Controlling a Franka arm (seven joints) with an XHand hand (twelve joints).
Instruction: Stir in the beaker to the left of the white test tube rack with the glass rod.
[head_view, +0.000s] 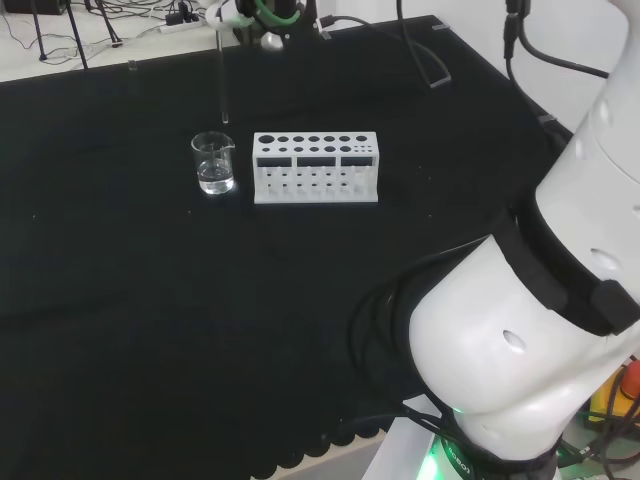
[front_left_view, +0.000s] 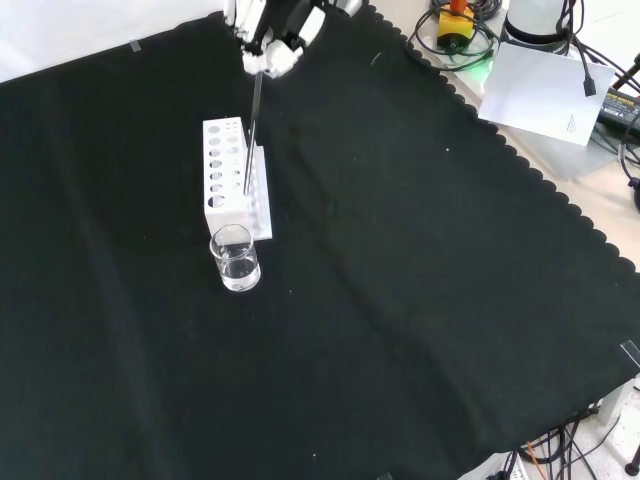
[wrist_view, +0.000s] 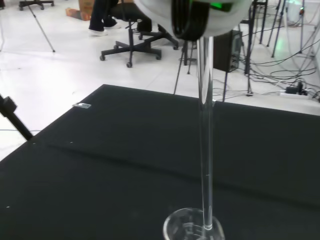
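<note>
- hand (front_left_view: 268, 35) at top of the front view, left of centre; fingers curled round the top end of the glass rod (front_left_view: 251, 140), gripping it.
- head view: hand (head_view: 232, 12) at the top edge, rod (head_view: 222, 75) hanging about vertical below it, lower tip just above and slightly behind the beaker (head_view: 213, 163), not inside it.
- beaker sits upper left of centre in the head view, just beside the left end of the white test tube rack (head_view: 315, 167), small gap between them. a little clear liquid in the bottom.
- front view: beaker (front_left_view: 235, 258) just below the rack (front_left_view: 233, 176); rod crosses in front of the rack, tip near its right edge.
- wrist view: rod (wrist_view: 205, 150) runs down to the beaker rim (wrist_view: 192, 227); can't tell if they touch.
- both stand on the black-cloth counter (head_view: 150, 300).
</note>
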